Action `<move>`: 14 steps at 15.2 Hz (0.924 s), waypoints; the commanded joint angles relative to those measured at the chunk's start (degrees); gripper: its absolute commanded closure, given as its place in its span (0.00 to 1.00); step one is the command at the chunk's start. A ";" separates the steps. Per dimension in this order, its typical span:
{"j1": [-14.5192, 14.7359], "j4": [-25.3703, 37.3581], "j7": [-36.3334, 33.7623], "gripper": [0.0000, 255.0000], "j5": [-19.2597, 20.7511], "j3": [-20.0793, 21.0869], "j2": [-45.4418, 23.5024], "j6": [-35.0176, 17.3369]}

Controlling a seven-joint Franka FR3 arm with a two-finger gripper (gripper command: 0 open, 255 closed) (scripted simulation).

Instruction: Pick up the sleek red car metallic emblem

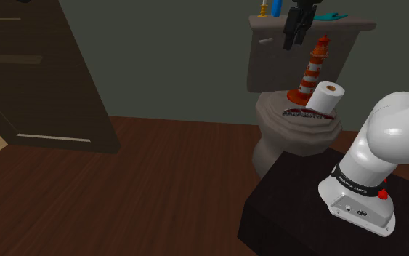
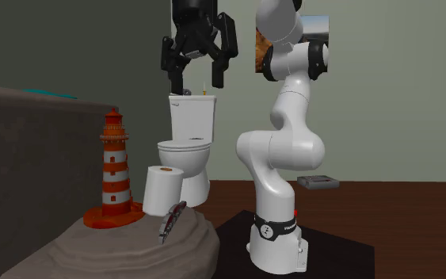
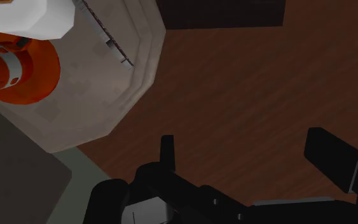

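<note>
Gripper (image 2: 199, 78) open, high above the toilet lid (image 1: 281, 121); red car emblem (image 1: 304, 113) on the lid's rim.

The fingers stood wide apart with nothing between them, up near the tank (image 1: 268, 69) in the shoulder view and well apart from the emblem. The emblem lay flat along the lid's outer edge, just in front of the paper roll (image 1: 326, 98). The striped lighthouse (image 1: 313, 69) stood upright behind the roll, further in from the rim. In the wrist view the lid's angled edge gave onto wood floor (image 3: 234, 83), which lay under the fingers. The dark stand (image 1: 297, 200) sat near the toilet's base.
</note>
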State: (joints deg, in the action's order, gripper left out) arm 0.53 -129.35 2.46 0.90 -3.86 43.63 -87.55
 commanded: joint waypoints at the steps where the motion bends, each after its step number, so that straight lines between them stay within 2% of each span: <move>1: 0.00 0.00 0.00 0.00 0.00 0.00 0.00 0.00; 8: 0.41 -16.25 11.95 0.00 6.06 -5.28 8.91 -8.46; 14: -0.84 -27.67 22.71 0.00 13.39 -11.99 13.87 -16.34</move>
State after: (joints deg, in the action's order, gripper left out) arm -0.05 -155.45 23.06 12.80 -14.50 57.15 -102.33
